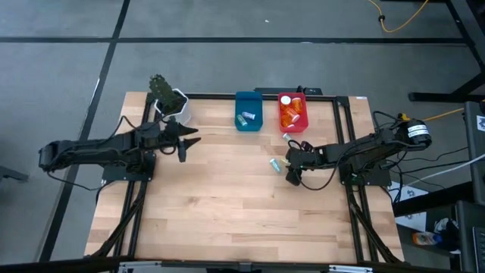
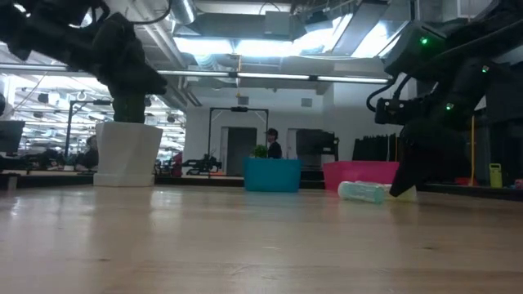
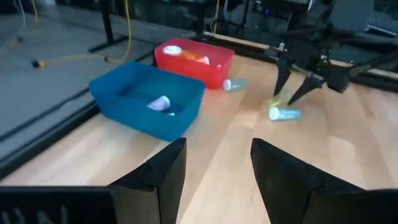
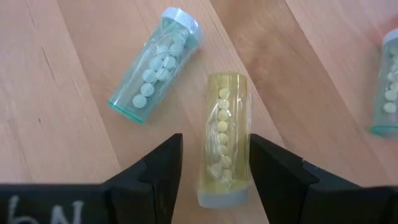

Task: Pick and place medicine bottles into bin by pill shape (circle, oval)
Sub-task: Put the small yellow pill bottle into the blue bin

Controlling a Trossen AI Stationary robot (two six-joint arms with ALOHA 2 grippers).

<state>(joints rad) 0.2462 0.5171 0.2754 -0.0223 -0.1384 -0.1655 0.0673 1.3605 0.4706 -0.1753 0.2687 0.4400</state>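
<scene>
We see a pale wooden table [image 1: 227,205] of narrow glued planks, standing on a grey floor, and behind it a large hall with ceiling lights. On the table there are two small rectangular plastic bins side by side at the far edge: one blue bin [image 1: 248,111] and one red bin [image 1: 293,111]. One white plant pot [image 1: 173,103] stands left of them. The left gripper [image 1: 191,142] hangs near the pot with its fingers apart and nothing between them. The right gripper [image 4: 214,171] is low over the table, in front of the red bin, its two dark fingers spread on both sides of a yellowish vial [image 4: 222,146] that lies flat; we cannot tell if the fingers touch it. This vial is a clear slim cylinder with a pale cap, and a row of small light pills shows inside. Just beside it lies a pale teal vial [image 4: 155,64] with round white pills, and a second teal vial [image 4: 388,87] lies near at the edge. The blue bin holds at least one small vial [image 3: 159,103], the red bin holds orange bottles [image 1: 292,112] with white caps.
</scene>
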